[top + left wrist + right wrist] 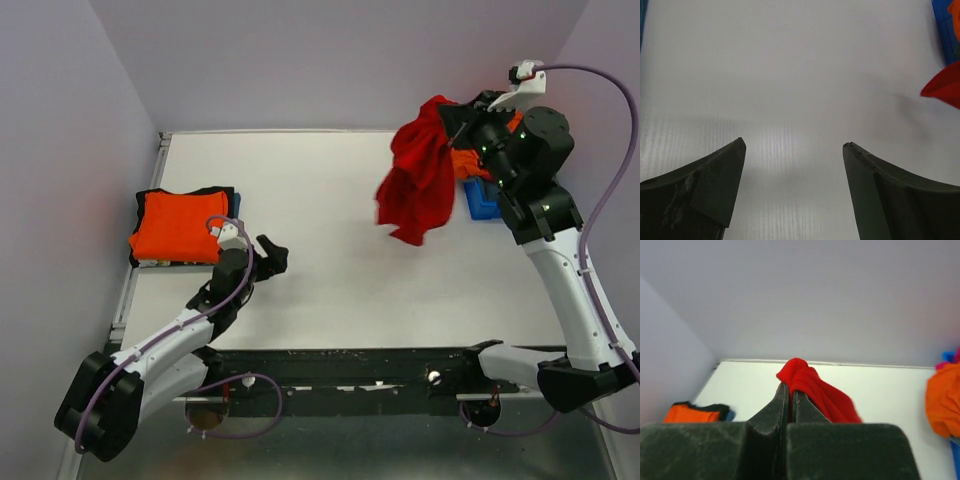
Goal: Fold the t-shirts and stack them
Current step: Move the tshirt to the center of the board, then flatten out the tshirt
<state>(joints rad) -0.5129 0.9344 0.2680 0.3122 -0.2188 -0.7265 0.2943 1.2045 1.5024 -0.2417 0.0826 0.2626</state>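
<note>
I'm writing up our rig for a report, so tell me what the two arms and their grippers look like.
The left arm and right arm have white links between chunky black joints, with a lavender cable looping along each. Small green lights glow on the right arm's joints. The left gripper and right gripper have dark, curved, tapering fingers, scuffed pale.

Top camera looks down on the white counter (330,260); wrist cameras, nearer, also show the bright red cloth t-shirt (415,180).
</note>
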